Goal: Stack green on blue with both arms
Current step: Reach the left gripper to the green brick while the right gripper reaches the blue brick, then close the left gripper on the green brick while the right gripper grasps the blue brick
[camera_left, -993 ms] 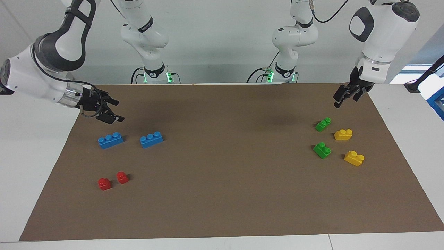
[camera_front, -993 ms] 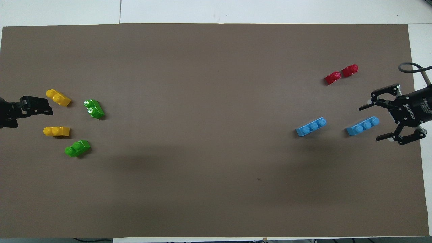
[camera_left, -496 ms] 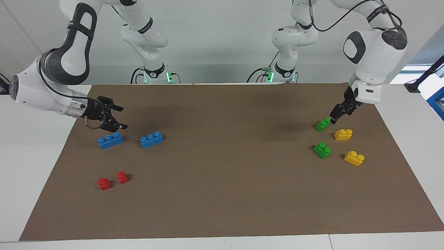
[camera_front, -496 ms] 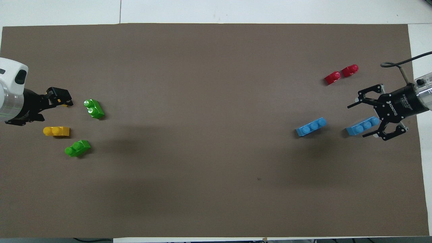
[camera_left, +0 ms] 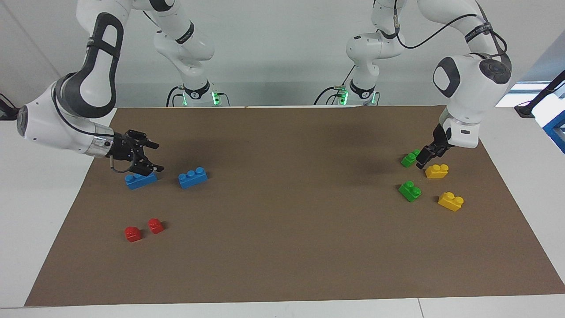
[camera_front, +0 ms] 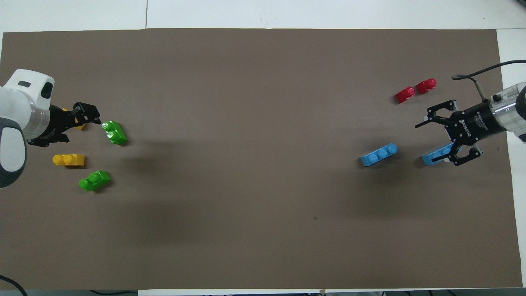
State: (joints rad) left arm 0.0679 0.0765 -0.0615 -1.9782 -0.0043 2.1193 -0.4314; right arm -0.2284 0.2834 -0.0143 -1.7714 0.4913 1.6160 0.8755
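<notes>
- We see the right gripper (camera_left: 152, 157) lower than half a second ago; it now hangs well above the blue brick (camera_left: 140, 180) that lies toward the right arm's end of the brown mat (camera_left: 282, 265), with its fingers spread apart and nothing between them; a second ago it was clearly higher and nearer to the mat's edge.
- The second blue brick (camera_left: 193, 177) lies just beside the first one, toward the middle of the mat; it has not moved.
- The left gripper (camera_left: 422, 158) has come down toward the mat; it now hangs between the green brick (camera_left: 410, 157) nearer to the robots and the yellow brick (camera_left: 437, 170), still well above them; we cannot tell if its fingers are apart or together.
- The other green brick (camera_left: 409, 191) lies farther from the robots than the first green one; another yellow brick (camera_left: 450, 201) is beside it; both kept their places.
- Two red bricks (camera_left: 143, 229) lie farther from the robots than the blue bricks, unchanged.
</notes>
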